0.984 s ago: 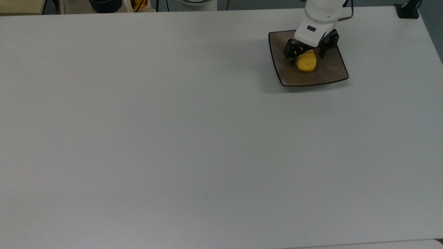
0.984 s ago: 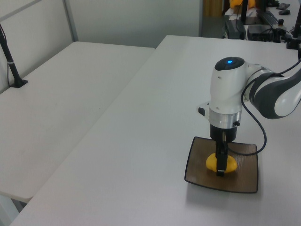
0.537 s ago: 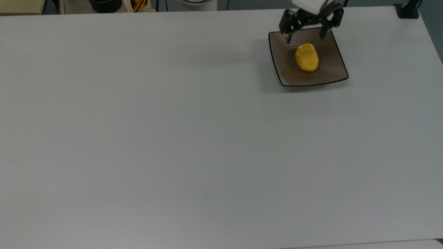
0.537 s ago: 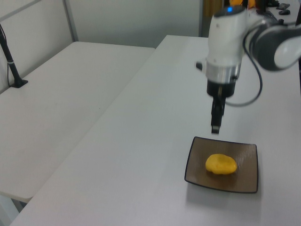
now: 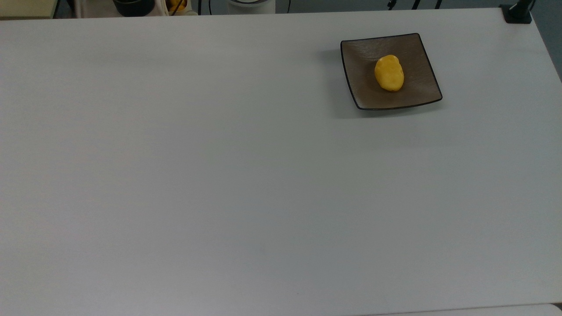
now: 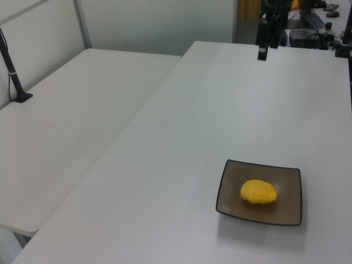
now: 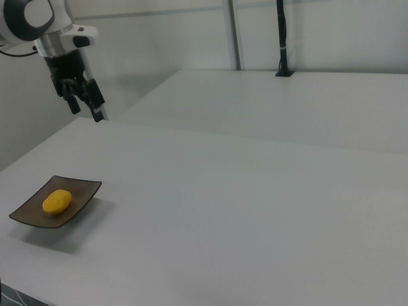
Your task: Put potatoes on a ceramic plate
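Potato: the yellow-orange potato (image 5: pixel 389 73) lies on its side near the middle of the ceramic plate (image 5: pixel 412 94), long axis running near to far in the top view; it rests free, with nothing touching it.
Potato in other views: in the left view the potato (image 6: pixel 258 192) sits a little toward the left view's left of the plate's middle; in the right view the potato (image 7: pixel 57 201) lies centred on the dish.
Plate: the square brown-grey ceramic plate (image 6: pixel 289 212) sits flat on the white table (image 5: pixel 219 175), in the far right part of the top view, near the far edge but fully on the tabletop.
Gripper: the gripper (image 7: pixel 85 102) hangs high in the air, well above and beyond the ceramic plate (image 7: pixel 25 217) toward the right view's upper left; its two dark fingers (image 7: pixel 95 108) point down with a gap between them and nothing held.
Gripper in left view: the gripper (image 6: pixel 263 48) shows at the top edge, well apart from the potato, above the table's far end.
Edges: the plate's right rim is near the table's right edge in the top view, with a strip of bare table between.
Open room: the table spreads bare to the top view's left and near side of the plate.
Far clutter: dark items (image 5: pixel 134 6) stand past the far edge at the top view's left.
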`<control>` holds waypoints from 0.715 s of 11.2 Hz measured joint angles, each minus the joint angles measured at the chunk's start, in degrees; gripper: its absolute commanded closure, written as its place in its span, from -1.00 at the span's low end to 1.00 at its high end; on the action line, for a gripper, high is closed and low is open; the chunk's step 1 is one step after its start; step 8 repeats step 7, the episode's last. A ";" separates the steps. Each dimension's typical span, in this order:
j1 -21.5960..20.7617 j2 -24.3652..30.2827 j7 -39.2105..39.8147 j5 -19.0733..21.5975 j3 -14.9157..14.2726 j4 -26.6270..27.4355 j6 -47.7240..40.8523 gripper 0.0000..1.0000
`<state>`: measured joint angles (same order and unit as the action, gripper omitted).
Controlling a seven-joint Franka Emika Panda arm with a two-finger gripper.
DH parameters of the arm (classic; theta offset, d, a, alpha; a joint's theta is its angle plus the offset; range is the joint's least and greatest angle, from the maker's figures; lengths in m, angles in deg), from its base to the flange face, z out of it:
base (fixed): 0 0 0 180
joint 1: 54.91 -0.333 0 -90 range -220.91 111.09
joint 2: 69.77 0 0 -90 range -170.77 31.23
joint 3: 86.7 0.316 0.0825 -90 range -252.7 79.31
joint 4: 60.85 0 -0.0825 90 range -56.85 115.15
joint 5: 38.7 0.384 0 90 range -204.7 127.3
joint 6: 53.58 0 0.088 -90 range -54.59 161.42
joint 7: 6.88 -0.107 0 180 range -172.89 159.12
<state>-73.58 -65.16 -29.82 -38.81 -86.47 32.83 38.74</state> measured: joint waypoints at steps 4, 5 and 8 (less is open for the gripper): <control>5.66 0.34 16.62 2.75 -4.03 0.98 -0.08 -1.00; 6.77 0.29 20.37 2.93 -4.09 1.44 2.06 -1.00; 7.86 0.22 25.63 2.94 -4.10 2.59 5.20 -1.00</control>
